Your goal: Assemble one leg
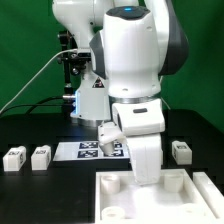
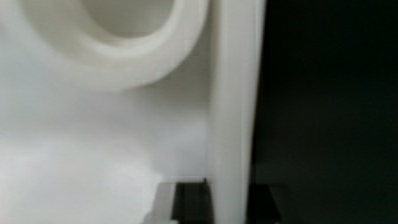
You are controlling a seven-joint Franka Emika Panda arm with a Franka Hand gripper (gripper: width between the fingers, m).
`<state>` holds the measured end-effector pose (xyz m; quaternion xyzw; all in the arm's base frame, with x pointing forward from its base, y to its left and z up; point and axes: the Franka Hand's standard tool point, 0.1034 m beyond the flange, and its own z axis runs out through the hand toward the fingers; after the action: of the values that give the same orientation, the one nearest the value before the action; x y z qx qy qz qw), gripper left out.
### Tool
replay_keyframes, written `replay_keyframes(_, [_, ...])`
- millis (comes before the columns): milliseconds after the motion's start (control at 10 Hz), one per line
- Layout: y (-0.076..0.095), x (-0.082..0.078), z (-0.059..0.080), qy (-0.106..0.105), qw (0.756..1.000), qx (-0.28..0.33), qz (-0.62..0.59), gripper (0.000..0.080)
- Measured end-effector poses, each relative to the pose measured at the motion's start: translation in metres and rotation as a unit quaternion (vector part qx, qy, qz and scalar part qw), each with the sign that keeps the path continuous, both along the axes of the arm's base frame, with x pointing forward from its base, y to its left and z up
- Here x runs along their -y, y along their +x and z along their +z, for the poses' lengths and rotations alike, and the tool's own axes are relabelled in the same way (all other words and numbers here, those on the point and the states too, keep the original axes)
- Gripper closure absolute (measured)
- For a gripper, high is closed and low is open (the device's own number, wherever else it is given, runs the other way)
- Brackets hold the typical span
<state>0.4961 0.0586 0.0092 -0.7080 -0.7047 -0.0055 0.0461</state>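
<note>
White hard plastic, all of it: three small legs sit loose on the black table (image 1: pixel 30 190). The first leg (image 1: pixel 14 157) and second leg (image 1: pixel 41 156) are side by side, just apart, near the table edge at the exterior view's left. The third leg (image 1: pixel 181 151) is alone toward the edge at the exterior view's right, just behind the big tray (image 1: pixel 190 200). All three are lying on their sides with tags showing, and nothing touches them. The marker board (image 1: pixel 90 150) lies flat between the second leg and the arm.

Handling, my guess: each leg is light and stiff, with smooth sides, so a bit slippery. They're short and blocky and could skid if nudged. Best taken across two opposite side faces, about mid-height, squeezed square so the leg doesn't twist.

The fingers (image 1: pixel 148 180) are down low at the tray's far rim, at or touching the plastic, can't tell which. The arm body doesn't block the tips from here. The wrist view is jammed up close on the tray: a round socket (image 2: pixel 121 35), a straight white wall (image 2: pixel 231 110), black beyond. The fingers stand nearly shut, and most likely hold something thin. No leg shows between them.
</note>
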Motion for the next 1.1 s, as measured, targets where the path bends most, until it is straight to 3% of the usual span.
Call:
replay_keyframes(200, [0.0001, -0.0091, 0.0006, 0.0, 1.0, -0.007, -0.004, 0.0736])
replay_keyframes(600, [-0.0005, -0.0082, -0.0003, -0.001, 1.0, 0.002, 0.001, 0.0735])
replay_keyframes(700, [-0.0008, -0.0079, -0.0009, -0.001, 1.0, 0.002, 0.0, 0.0655])
replay_keyframes(800, [-0.001, -0.0077, -0.0011, -0.001, 1.0, 0.001, 0.0, 0.0518])
replay_keyframes(900, [-0.0011, -0.0074, -0.0014, -0.001, 1.0, 0.001, 0.0, 0.0518])
replay_keyframes(1000, [-0.0012, -0.0073, -0.0016, -0.001, 1.0, 0.001, 0.0, 0.0337])
replay_keyframes(1100, [-0.0012, -0.0071, -0.0016, -0.001, 1.0, 0.001, 0.0, 0.0216])
